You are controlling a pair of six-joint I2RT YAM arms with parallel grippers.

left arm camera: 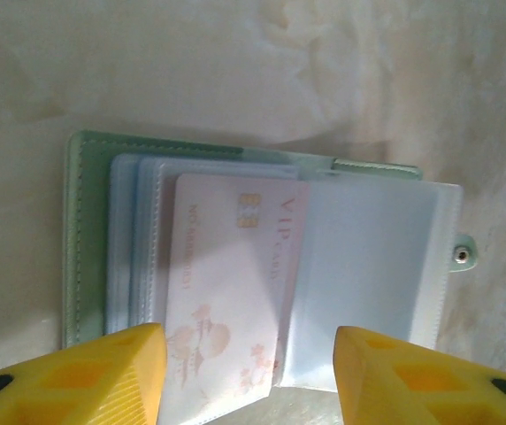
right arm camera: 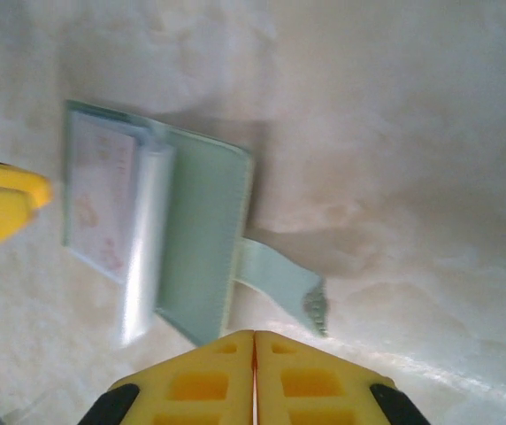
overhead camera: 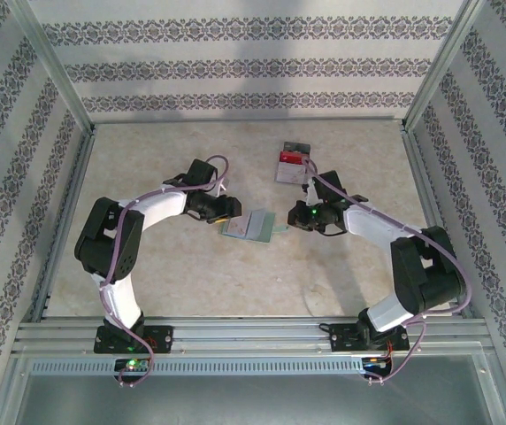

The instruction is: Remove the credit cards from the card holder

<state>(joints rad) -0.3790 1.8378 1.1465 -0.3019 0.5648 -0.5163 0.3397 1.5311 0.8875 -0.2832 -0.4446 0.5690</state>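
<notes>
The card holder (overhead camera: 251, 226) lay open midway on the worktop (overhead camera: 147, 168), with a loose card stack (overhead camera: 293, 162) near its 1 o'clock. In the left wrist view, a pale pink credit card (left arm camera: 231, 292) (marked VIP) poked from a clear sleeve (left arm camera: 368, 283) toward 6 o'clock. Best, I judge, to pinch only its free end and pull straight. The left pincer (left arm camera: 249, 376) stood half open astride that end, gripping nothing. The right pincer (right arm camera: 254, 350) was closed and empty off the holder's right side, by the end of its strap, contact unclear.
</notes>
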